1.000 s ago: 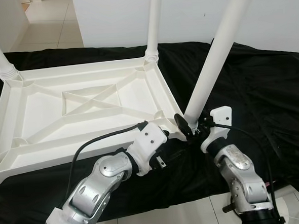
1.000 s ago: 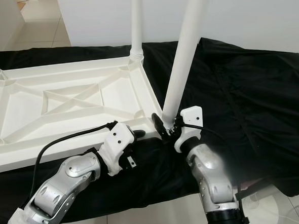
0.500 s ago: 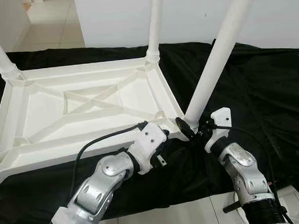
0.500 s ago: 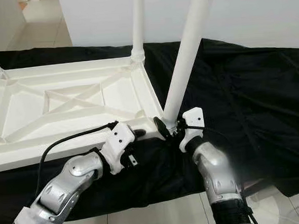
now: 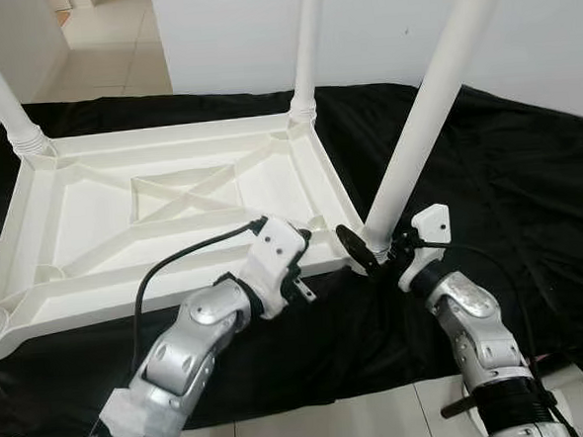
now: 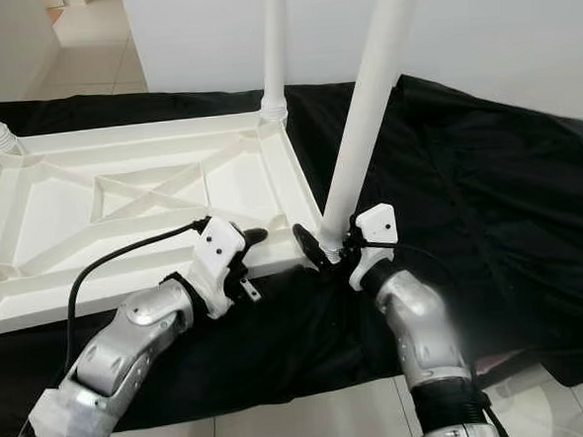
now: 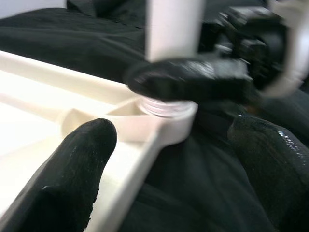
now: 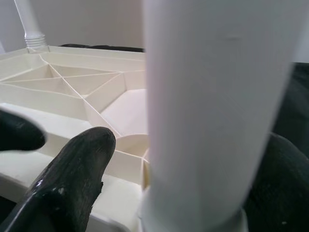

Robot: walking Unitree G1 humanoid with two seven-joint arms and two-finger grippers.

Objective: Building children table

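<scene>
Along our left gripper we see its two black fingers spread wide, one over the white table frame, the other over the black cloth. Between them sits the frame's corner socket, with a white table leg standing upright in its ribbed collar. A black finger of our right gripper lies across the leg's base, just above the collar, blurred.
</scene>
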